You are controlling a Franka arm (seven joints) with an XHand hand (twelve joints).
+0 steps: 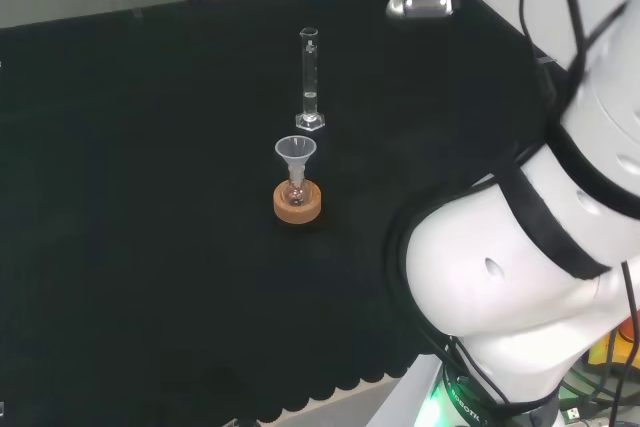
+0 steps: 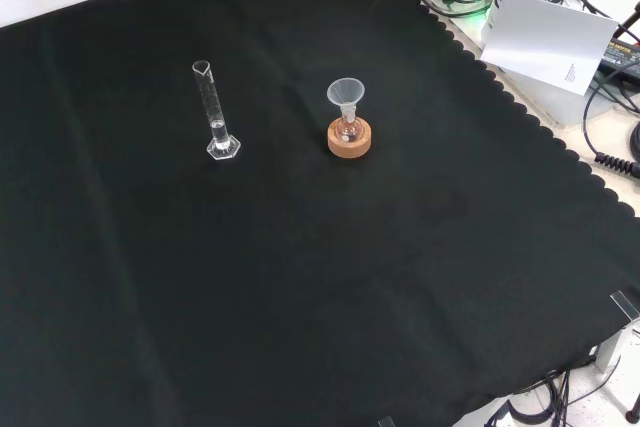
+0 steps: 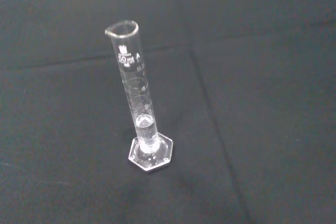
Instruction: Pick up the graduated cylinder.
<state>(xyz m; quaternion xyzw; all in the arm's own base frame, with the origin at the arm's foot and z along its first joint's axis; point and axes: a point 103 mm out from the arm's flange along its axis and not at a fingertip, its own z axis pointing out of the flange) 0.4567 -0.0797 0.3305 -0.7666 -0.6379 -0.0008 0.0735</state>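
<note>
Glass graduated cylinder [image 3: 140,113] is standing alone, waiting.
I cannot tell how the hand is sitting, or whether a bump is tipping it.

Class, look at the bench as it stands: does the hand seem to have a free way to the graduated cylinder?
Probably yes. The graduated cylinder stands upright and alone on the black cloth. The funnel in the flask on the cork ring stands apart from it, and nothing else crowds the cylinder.

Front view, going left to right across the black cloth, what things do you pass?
Graduated cylinder, standing upright on its hexagonal base → cork ring holding a small flask with a funnel in its neck → white sheet of paper beyond the cloth's scalloped edge.
</note>
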